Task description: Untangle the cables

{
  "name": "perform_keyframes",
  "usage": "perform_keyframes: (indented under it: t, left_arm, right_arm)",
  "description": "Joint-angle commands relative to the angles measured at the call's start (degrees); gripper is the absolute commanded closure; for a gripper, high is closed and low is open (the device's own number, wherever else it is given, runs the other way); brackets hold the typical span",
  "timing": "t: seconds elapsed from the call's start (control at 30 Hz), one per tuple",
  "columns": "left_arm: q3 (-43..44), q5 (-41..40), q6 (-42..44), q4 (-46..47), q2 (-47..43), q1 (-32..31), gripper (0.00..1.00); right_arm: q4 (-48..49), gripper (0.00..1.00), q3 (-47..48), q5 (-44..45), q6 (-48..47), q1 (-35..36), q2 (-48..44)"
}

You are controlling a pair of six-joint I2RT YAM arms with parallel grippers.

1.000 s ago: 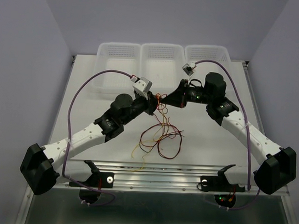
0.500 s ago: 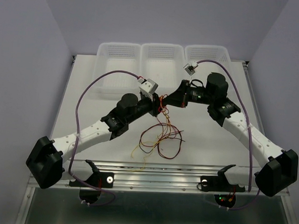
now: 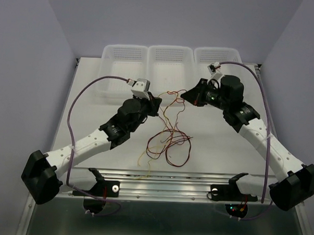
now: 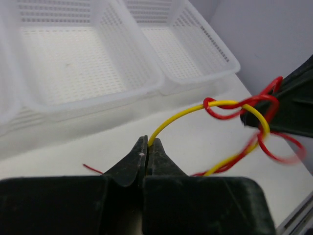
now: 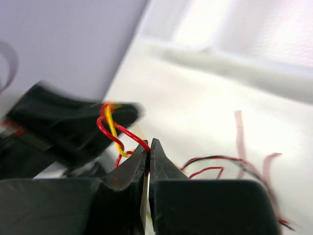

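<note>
**White tabletop: both grippers clamped on wires either side of a knot**

White tabletop (image 3: pixel 223 146) and pale walls surround the scene. The left gripper (image 4: pixel 147 144) has its jaws pressed together on the end of a yellow cable (image 4: pixel 225 103), which arcs up and right from the tips. There a red cable (image 4: pixel 266 97) coils around it in a small knot, just in front of the dark tip of the right gripper (image 4: pixel 293 103). In the right wrist view, which is blurred, the right gripper (image 5: pixel 148 144) is likewise closed, pinching the red cable (image 5: pixel 115 138) near where it twists with the yellow one (image 5: pixel 111 128).

From above, the left gripper (image 3: pixel 156 102) and right gripper (image 3: pixel 185 95) face each other above mid-table, with a short stretch of wire spanning the gap. The rest of the cables (image 3: pixel 169 133) hang from that span and spread in loose red, yellow and black loops on the table toward the near edge. Three white mesh baskets (image 3: pixel 171 47) line the far edge.
</note>
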Motion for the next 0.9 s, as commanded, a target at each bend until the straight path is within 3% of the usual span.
perform_keyframes:
  t: [0.0,0.1,0.17,0.3,0.47,0.67,0.87]
  left_arm:
    - [-1.12,-17.67,-9.50,-13.14,-7.39,0.90,1.00]
    - [-1.30,-25.31,-17.41,-25.27,-11.17,2.74,1.00]
    - [-1.13,-27.52,-20.68,-31.10,-13.28,3.89,1.00]
    - [1.33,-33.94,-26.67,-42.45,-20.91,7.93,1.00]
    - [8.08,-37.63,-27.72,-45.27,-25.86,16.27,1.00]
    - [18.11,-44.65,-26.24,-49.93,-25.69,18.92,1.00]
    - [27.60,-54.31,-27.55,-56.95,-24.72,19.62,1.00]
  right_arm:
    - [-15.08,0.99,6.62,43.54,-7.11,-0.93,-2.08]
    - [-17.83,0.99,7.94,73.52,-8.17,-3.28,-1.12]
    - [-17.75,0.99,8.56,76.58,-8.35,-5.66,-0.85]
    - [-17.75,0.99,11.28,77.82,-9.92,-13.47,0.46]
    - [-17.75,0.99,15.32,77.21,-12.74,-18.41,1.08]
    - [-17.75,0.99,18.67,74.57,-15.38,-23.33,1.34]
    - [-18.89,0.99,18.15,66.06,-13.71,-33.52,3.63]
